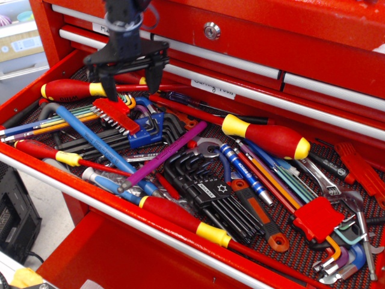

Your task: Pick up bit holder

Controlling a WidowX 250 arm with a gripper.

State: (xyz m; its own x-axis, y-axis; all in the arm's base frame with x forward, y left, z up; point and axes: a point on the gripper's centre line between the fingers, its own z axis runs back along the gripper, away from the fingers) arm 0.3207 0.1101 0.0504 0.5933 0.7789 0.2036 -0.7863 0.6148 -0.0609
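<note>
The bit holder (115,114) is a small flat red strip with a row of short dark bits along its lower edge. It lies at the left of the open red drawer (36,78), on top of coloured hex keys. My black gripper (131,85) hangs open just above and slightly behind the bit holder, its two fingers spread and pointing down. One finger (108,84) stands over the holder's upper left end. The gripper holds nothing.
The drawer is packed with tools: red-and-yellow screwdrivers (264,137), a blue clip of black hex keys (144,129), a black hex key set (207,192), a red block with coloured hex keys (317,218). Closed red drawers (252,30) rise behind.
</note>
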